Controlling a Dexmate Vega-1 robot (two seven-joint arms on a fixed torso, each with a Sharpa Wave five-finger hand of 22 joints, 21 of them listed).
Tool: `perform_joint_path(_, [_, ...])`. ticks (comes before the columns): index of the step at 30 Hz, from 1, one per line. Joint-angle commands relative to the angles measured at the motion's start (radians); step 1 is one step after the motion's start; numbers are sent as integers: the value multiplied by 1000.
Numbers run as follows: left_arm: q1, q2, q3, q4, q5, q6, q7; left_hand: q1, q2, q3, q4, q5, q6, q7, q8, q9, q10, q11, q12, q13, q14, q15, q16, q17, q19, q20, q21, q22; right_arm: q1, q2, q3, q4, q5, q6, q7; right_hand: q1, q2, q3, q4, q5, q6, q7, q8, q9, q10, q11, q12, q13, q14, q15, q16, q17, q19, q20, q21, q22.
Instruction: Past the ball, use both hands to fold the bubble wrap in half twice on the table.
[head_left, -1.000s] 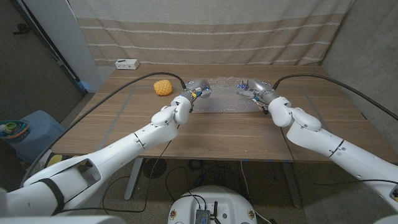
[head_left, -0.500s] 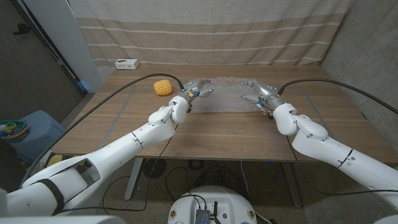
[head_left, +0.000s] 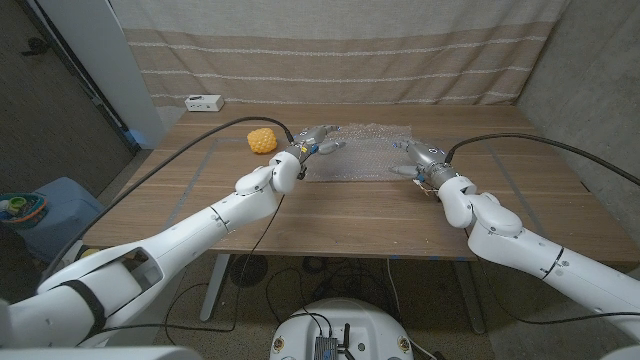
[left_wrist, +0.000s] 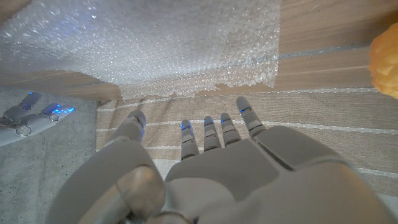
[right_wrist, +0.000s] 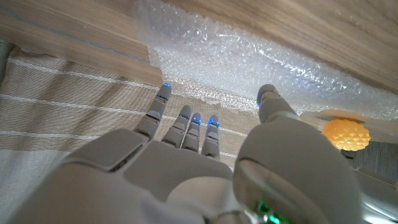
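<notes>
A: Wooden table (head_left: 350, 215) spread wide under 2 white arms, a striped curtain (head_left: 330, 50) hung behind its far edge.

B: Agreed. Next in size, the bubble wrap (head_left: 362, 155): laid open and flat on the table's far middle, unfolded, clear and glinting, between the 2 hands.

A: Left arm reaching in from the near left corner, its left hand (head_left: 318, 142) hovering at the sheet's left edge. Fingers (left_wrist: 212, 134) spread apart and pointing toward the wrap's ragged corner in the left wrist view, holding nothing. The fingertips do not touch the sheet.

B: Same on the other side. Right hand (head_left: 421, 158) at the sheet's right edge, fingers (right_wrist: 186, 124) splayed and released, nothing grasped. Fingertips lit with small blue dots in the right wrist view, close to the wrap's border there.

A: Smaller now: a yellow ball (head_left: 262, 140), bumpy on its surface, sitting on the table just left of the left hand, apart from the wrap. Seen too at the edge of both wrist views.

B: And a small white box (head_left: 203, 102) at the table's far left edge, near the curtain, well apart from the ball.

A: Black cables running along each forearm toward the wrists.
</notes>
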Motion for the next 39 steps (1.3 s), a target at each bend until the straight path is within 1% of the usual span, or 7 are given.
perform_joint_path(1, [-38,0,11,50,-64,-28,-110,-26,-4,-14,6,-7,-24,-10,-6,2,-19,-4,-2,-4,-26,1,-4,1,-35,-8,-16,0,16,9,-52,30,-73,-38,59,-1,-13,-10,-7,12,-27,-2,-6,1,-32,1,-9,-5,-26,5,-8,-10,-18,2,-14,-1])
perform_joint_path(14, [-62,-8,31,86,-111,-36,-166,-57,-6,-28,18,-9,-51,-14,-5,1,-12,3,9,-9,-6,3,12,-1,-19,4,-26,1,34,65,-111,129,-188,-57,20,42,-2,1,-26,28,-84,6,-7,-2,-103,3,-14,-19,-97,21,-13,-35,-40,-2,-44,-1])
perform_joint_path(22, [-60,7,43,71,-88,-7,-165,-85,-5,-37,26,-7,-41,7,5,1,35,24,29,-11,41,13,28,-3,-2,9,-41,2,55,121,-129,238,-226,-87,-60,151,16,45,-49,42,-57,7,12,-4,-88,-2,4,-34,-63,4,7,-62,6,-21,-48,-1])
perform_joint_path(30, [-98,-3,69,148,-106,-49,-225,-101,-5,-42,29,-5,-41,11,6,1,50,27,33,-10,95,-7,42,-4,9,15,-52,2,96,158,-159,328,-231,-28,-116,161,3,44,-38,40,-39,4,17,-5,-89,-1,5,-40,-32,-8,19,-72,28,-27,-48,-1])
perform_joint_path(35, [-113,-1,81,178,-112,-91,-252,-109,-3,-44,30,-4,-45,11,6,1,61,24,35,-10,110,-33,42,-5,15,15,-58,2,105,181,-168,389,-238,21,-220,188,30,56,-24,36,79,-24,49,-7,73,-23,57,-56,69,-51,58,-87,119,-46,-41,0])
perform_joint_path(38, [-119,-3,80,197,-125,-123,-261,-112,-2,-44,31,-3,-48,12,5,1,62,21,35,-10,111,-46,40,-6,19,11,-61,3,106,200,-173,438,-252,51,-328,234,62,59,-29,25,310,-66,110,-10,276,-64,104,-72,219,-119,123,-96,203,-74,-32,1])
perform_joint_path(39, [-119,-4,79,200,-129,-129,-262,-114,-1,-45,32,-3,-49,12,5,1,63,21,35,-10,114,-50,40,-6,25,7,-61,3,106,204,-171,451,-249,66,-358,248,67,58,-31,21,368,-68,125,-12,309,-66,109,-75,255,-133,140,-96,230,-82,-26,2])
